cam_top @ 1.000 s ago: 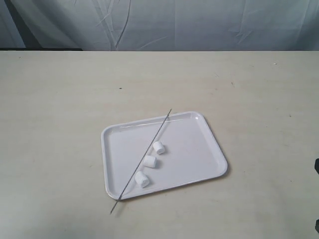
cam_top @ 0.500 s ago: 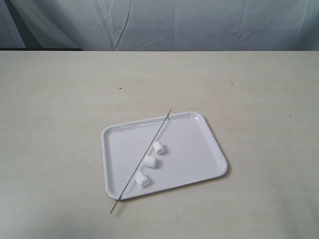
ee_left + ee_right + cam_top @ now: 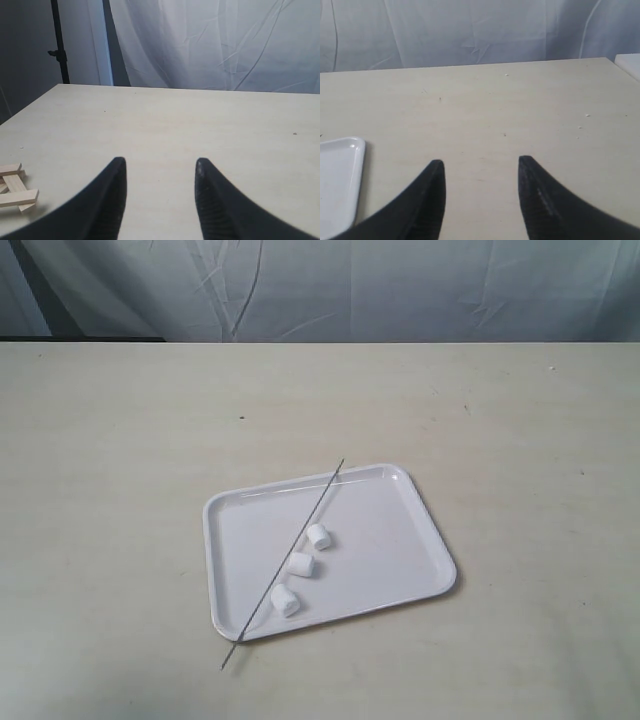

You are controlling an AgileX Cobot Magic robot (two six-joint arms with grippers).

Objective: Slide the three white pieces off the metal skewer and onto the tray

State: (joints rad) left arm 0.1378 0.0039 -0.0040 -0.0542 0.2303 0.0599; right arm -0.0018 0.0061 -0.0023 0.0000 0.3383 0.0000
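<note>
right arm gone from exterior view; three white pieces (image 3: 301, 565) lie on tray (image 3: 392, 532).

There are three white pieces (image 3: 301, 565), one metal skewer (image 3: 282, 564) and one tray (image 3: 390, 540). Two tools show: one left tool (image 3: 160, 160), one right tool (image 3: 481, 160). Of the wooden sticks (image 3: 19, 197), at least three show; the exact count is unclear.

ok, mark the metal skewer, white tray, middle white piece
thin grey metal skewer (image 3: 318, 503), exterior view, upper shaft
glossy white rectangular tray (image 3: 385, 550), exterior view, bare floor
middle small white cylinder (image 3: 301, 565), exterior view, side
</note>
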